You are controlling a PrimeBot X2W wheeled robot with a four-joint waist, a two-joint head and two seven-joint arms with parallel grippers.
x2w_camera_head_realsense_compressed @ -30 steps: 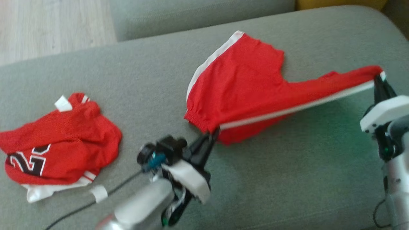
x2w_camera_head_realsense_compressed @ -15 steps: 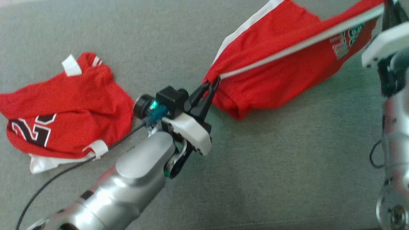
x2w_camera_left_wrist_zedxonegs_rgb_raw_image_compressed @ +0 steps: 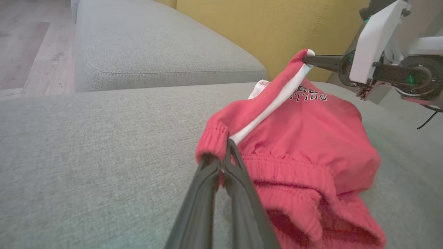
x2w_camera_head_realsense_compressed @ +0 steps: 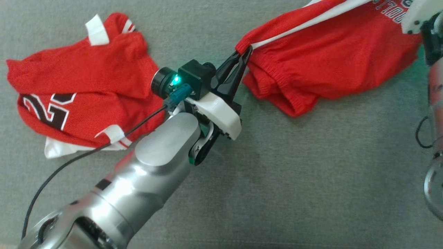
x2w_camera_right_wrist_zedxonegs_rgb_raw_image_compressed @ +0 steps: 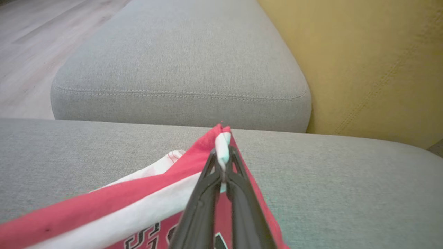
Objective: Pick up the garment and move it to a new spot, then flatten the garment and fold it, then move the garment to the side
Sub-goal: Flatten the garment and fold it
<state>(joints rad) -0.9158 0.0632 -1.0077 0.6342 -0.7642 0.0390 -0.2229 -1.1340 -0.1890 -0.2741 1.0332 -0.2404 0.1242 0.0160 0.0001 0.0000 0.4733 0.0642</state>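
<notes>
The garment (x2w_camera_head_realsense_compressed: 332,65) is a pair of red shorts with a white side stripe and black lettering, hanging stretched between my two arms above the grey cushion. My left gripper (x2w_camera_head_realsense_compressed: 244,52) is shut on its elastic waistband corner (x2w_camera_left_wrist_zedxonegs_rgb_raw_image_compressed: 216,143), also seen close up as the left gripper (x2w_camera_left_wrist_zedxonegs_rgb_raw_image_compressed: 225,155). My right gripper (x2w_camera_right_wrist_zedxonegs_rgb_raw_image_compressed: 223,162) is shut on the other end of the garment (x2w_camera_right_wrist_zedxonegs_rgb_raw_image_compressed: 145,207) at the white stripe. The right gripper (x2w_camera_left_wrist_zedxonegs_rgb_raw_image_compressed: 306,59) appears from the side in the left wrist view, pinching that raised corner. The lower part of the shorts sags onto the cushion.
A second red jersey (x2w_camera_head_realsense_compressed: 79,83) with black-and-white numbers lies crumpled at the left on the grey sofa cushion (x2w_camera_head_realsense_compressed: 294,180). Another grey cushion (x2w_camera_right_wrist_zedxonegs_rgb_raw_image_compressed: 180,65) and a yellow backrest (x2w_camera_right_wrist_zedxonegs_rgb_raw_image_compressed: 373,62) stand beyond. Wood floor (x2w_camera_left_wrist_zedxonegs_rgb_raw_image_compressed: 24,45) lies past the sofa's edge.
The head camera has tilted down, shifting the whole picture. Both grippers have lowered the garment toward the cushion and drawn it toward me; its lettering now shows.
</notes>
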